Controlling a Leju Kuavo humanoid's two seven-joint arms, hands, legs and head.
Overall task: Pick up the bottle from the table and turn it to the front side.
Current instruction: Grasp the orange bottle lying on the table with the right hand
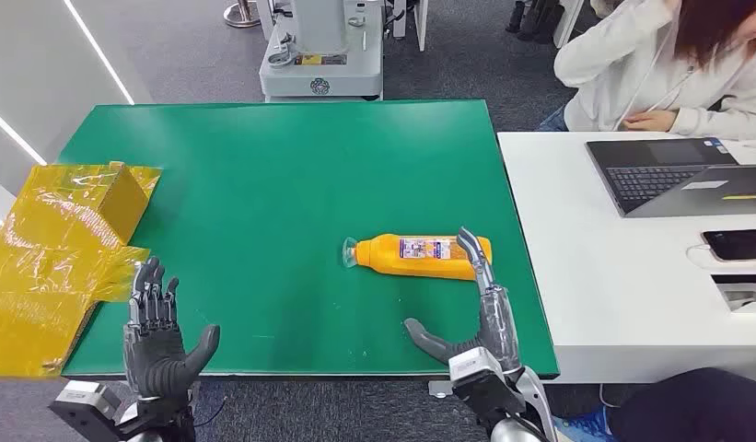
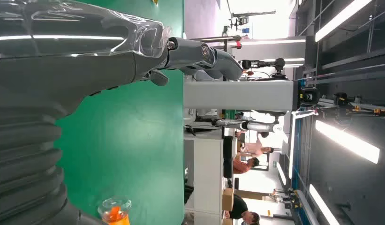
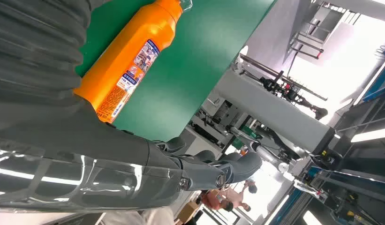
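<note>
the right hand (image 1: 468, 322) is over the near right part of the green table (image 1: 263, 166), with its fingers stretched forward and its thumb spread out to the side, so it is open and holds nothing. the tips of its fingers (image 1: 473, 250) come up to the base end of the orange bottle (image 1: 420, 256); from the head view i cannot tell if they touch it or are only just above it. in the right wrist view the same hand (image 3: 134, 168) is seen from behind, with the fingers apart, and the orange bottle (image 3: 129, 61) lies just beside it on the green surface.

the bottle lies on its side on the right half of the table, its clear cap (image 1: 350, 251) pointing toward the robot's left and its base toward the right edge of the table. a label (image 1: 427, 248) with blue and white print is on the side that faces up.

the left hand (image 1: 157, 336) is at the near left corner of the table, well apart from the bottle. its fingers point up and are spread, the thumb is out, and nothing is in it.

beside the left hand, at the left edge of the table, there is a cardboard box (image 1: 65, 249) wrapped in yellow film. to the right of the green table stands a white desk (image 1: 613, 276) with an open laptop (image 1: 678, 175) and a phone (image 1: 735, 244), and a person in a white top (image 1: 668, 74) sits behind it.
</note>
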